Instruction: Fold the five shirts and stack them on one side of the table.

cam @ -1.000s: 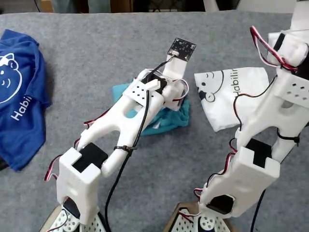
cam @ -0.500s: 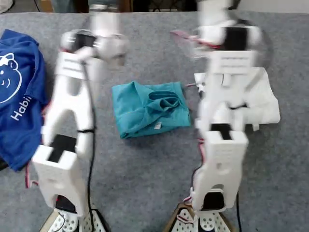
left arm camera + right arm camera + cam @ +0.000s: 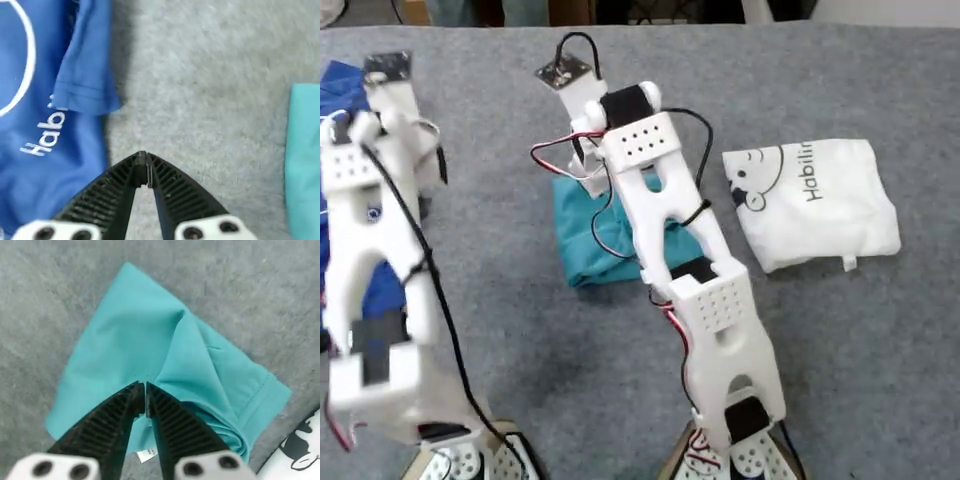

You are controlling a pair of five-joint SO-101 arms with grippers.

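**Both my grippers pinched together above the shirts**

On the grey table (image 3: 840, 90), the blue shirt (image 3: 50, 60) lies spread at the left and the folded white shirt (image 3: 815, 205) at the right. The loosely folded teal shirt (image 3: 135, 335) lies between them. My left gripper (image 3: 145, 167) hangs closed beside the blue shirt, and my right gripper (image 3: 145, 392) hangs closed over the teal one.

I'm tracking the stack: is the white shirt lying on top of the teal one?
No, the white shirt lies on the grey table beside the teal shirt, not on it.
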